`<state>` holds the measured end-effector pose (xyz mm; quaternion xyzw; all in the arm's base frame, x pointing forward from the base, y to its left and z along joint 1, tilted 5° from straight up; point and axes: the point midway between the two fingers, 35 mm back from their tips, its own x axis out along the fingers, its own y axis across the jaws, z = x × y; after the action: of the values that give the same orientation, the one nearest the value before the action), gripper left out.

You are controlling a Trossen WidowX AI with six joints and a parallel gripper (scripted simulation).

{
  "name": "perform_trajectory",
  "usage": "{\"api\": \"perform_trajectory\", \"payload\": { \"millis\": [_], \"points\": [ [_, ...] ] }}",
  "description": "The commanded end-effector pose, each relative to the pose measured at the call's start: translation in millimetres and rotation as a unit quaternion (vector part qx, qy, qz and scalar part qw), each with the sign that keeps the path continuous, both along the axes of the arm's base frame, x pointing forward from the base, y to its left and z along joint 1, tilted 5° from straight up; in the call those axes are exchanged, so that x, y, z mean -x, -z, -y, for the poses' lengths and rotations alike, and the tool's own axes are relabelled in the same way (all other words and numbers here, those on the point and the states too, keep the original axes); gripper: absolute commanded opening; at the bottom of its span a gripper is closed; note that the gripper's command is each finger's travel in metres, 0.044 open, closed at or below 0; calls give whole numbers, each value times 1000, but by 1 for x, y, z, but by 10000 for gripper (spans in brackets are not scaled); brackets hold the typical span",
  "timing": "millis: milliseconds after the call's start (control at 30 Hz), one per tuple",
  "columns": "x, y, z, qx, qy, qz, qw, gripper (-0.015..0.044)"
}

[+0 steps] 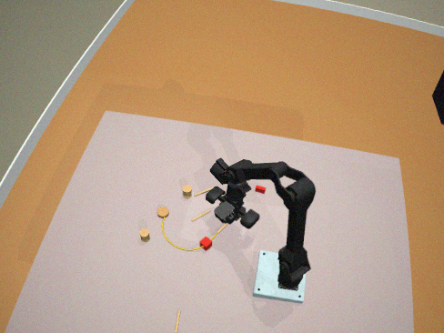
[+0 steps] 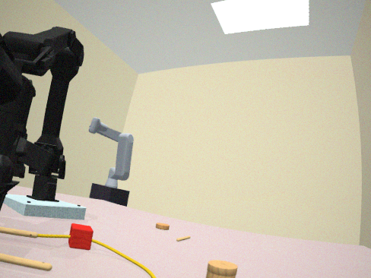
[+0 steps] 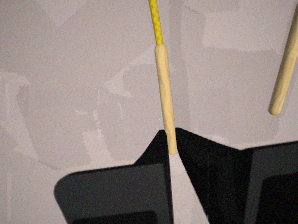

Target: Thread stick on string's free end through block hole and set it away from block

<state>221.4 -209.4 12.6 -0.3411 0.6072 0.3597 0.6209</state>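
The red block (image 1: 206, 243) (image 2: 80, 236) sits on the table. The yellow string (image 1: 176, 246) (image 2: 122, 256) (image 3: 157, 25) runs from the round wooden button (image 1: 163, 212) in a curve to the block, through it and out at the side facing my gripper. The stick (image 1: 221, 228) (image 2: 17, 232) (image 3: 164, 87) on its end lies beyond the block, with a short length of string between them. My gripper (image 3: 169, 134) is shut on this stick near its far end, low over the table. In the top view the gripper body hides the fingertips.
Loose sticks (image 1: 201, 215) (image 2: 26, 262) (image 3: 285, 70) lie beside the gripper, another (image 1: 203, 192) behind it and one (image 1: 177, 321) (image 2: 183, 238) far off. Two wooden cylinders (image 1: 186, 191) (image 1: 145, 235) stand near the button. A small red piece (image 1: 260, 189) lies in the bend of the arm. A wooden disc (image 2: 162, 226) lies farther away.
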Motion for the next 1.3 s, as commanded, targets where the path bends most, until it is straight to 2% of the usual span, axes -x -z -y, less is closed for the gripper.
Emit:
{"api": "perform_trajectory", "payload": {
  "millis": [0,100,367,533,767,967,1067,1267],
  "points": [
    [1,1,3,4,0,-1,1000,0],
    [1,1,3,4,0,-1,1000,0],
    [-2,-10,0,0,0,1,1000,210],
    [-6,-78,-3,1,0,4,1000,210],
    [-6,-80,-4,1,0,5,1000,210],
    [-7,-76,-2,6,-2,9,1000,367],
    [-8,-96,-3,4,-2,7,1000,440],
    [-8,-106,-4,3,-2,6,1000,440]
  ]
}}
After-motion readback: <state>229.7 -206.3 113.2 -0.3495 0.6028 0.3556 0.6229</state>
